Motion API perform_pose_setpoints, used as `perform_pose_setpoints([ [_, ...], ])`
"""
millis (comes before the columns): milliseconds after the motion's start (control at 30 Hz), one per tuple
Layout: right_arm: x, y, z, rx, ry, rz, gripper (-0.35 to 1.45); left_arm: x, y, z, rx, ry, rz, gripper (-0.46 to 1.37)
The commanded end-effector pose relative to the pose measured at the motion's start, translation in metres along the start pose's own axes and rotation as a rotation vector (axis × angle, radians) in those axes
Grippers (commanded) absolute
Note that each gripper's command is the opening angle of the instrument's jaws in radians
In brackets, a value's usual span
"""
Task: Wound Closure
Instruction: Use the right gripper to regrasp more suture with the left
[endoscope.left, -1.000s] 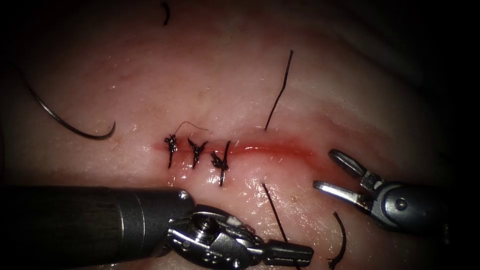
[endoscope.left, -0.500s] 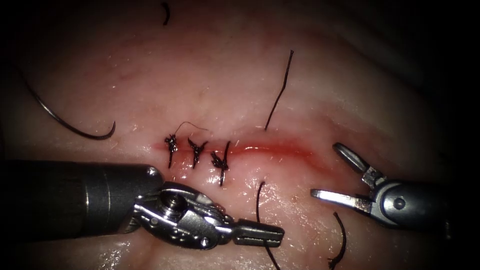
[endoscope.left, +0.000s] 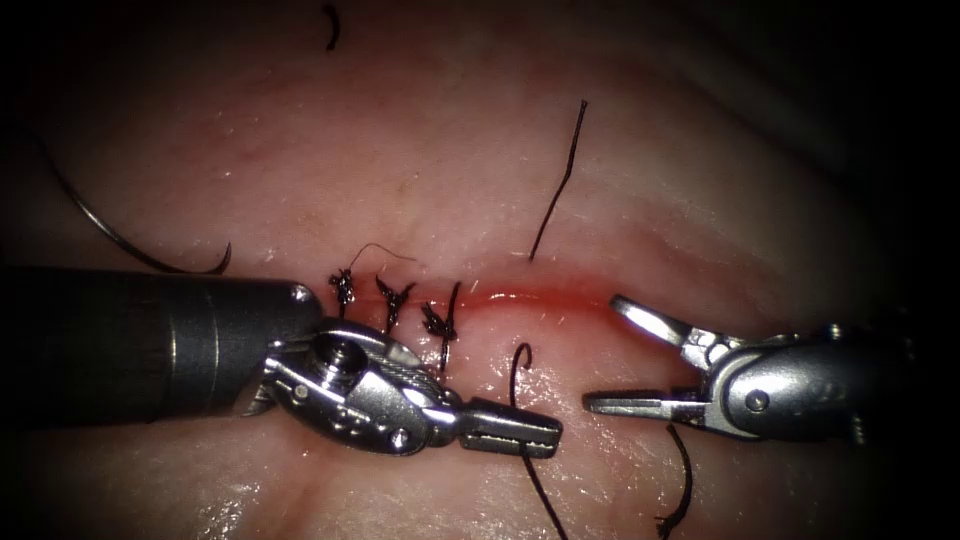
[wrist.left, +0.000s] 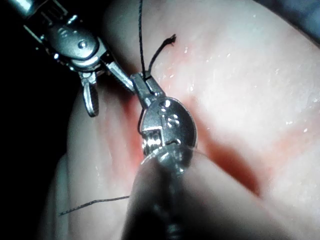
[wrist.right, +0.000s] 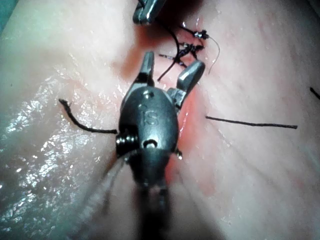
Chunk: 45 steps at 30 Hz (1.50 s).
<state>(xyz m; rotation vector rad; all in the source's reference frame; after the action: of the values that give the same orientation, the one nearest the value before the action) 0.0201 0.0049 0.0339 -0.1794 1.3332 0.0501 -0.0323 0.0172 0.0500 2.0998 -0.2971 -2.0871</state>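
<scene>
Black thread (endoscope.left: 520, 400) gripped in the closed left pincer (endoscope.left: 510, 432) below the cut (endoscope.left: 540, 297).
Right pincer (endoscope.left: 612, 352) gapes wide, empty; curved needle (endoscope.left: 130, 245) apparently lies free on tissue (endoscope.left: 450, 150), far left.

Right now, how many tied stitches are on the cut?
3, side by side at the cut's left end: the first stitch, the second stitch and the third stitch. None seems hidden.

The left tool's shaft (endoscope.left: 130, 345) hides the needle's (endoscope.left: 110, 233) lower curve; the thread (endoscope.left: 545, 490) runs off the bottom edge.
</scene>
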Motion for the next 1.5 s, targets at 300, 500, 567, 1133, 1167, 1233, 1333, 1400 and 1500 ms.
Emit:
perform_pose_setpoints([
  [300,0.0,0.0004,0.0029,0.107,0.004,-0.12,0.86,-0.0002,0.0,0.0004,-0.004,0.001,-0.001,-0.35],
  [500,-0.0001,0.0003,0.0048,0.107,0.012,-0.119,0.84,-0.0002,0.0,0.0005,-0.004,0.003,-0.006,-0.35],
  [567,0.0,0.0002,0.0052,0.105,0.01,-0.119,0.84,-0.0002,0.0,0.0005,-0.005,0.003,-0.006,-0.35],
  [1133,-0.0001,-0.0009,0.0058,0.118,0.012,-0.25,-0.35,-0.0002,0.0002,0.0009,-0.003,0.003,-0.005,-0.35],
  [1167,-0.0001,-0.0008,0.0056,0.117,0.014,-0.25,-0.35,-0.0002,0.0002,0.0009,-0.004,0.004,-0.005,-0.35],
  [1233,-0.0001,-0.0006,0.0053,0.111,0.019,-0.256,-0.35,-0.0002,0.0002,0.0008,-0.004,0.004,-0.005,-0.35],
  [1333,-0.0002,-0.0005,0.005,0.102,0.026,-0.256,-0.35,-0.0002,0.0002,0.0008,-0.004,0.004,-0.005,-0.35],
  [1400,-0.0002,-0.0005,0.005,0.1,0.028,-0.256,-0.35,-0.0002,0.0002,0.0008,-0.004,0.004,-0.005,-0.35],
  [1500,-0.0002,-0.0005,0.005,0.095,0.03,-0.257,-0.35,-0.0002,0.0002,0.0009,-0.004,0.004,-0.004,-0.35],
])
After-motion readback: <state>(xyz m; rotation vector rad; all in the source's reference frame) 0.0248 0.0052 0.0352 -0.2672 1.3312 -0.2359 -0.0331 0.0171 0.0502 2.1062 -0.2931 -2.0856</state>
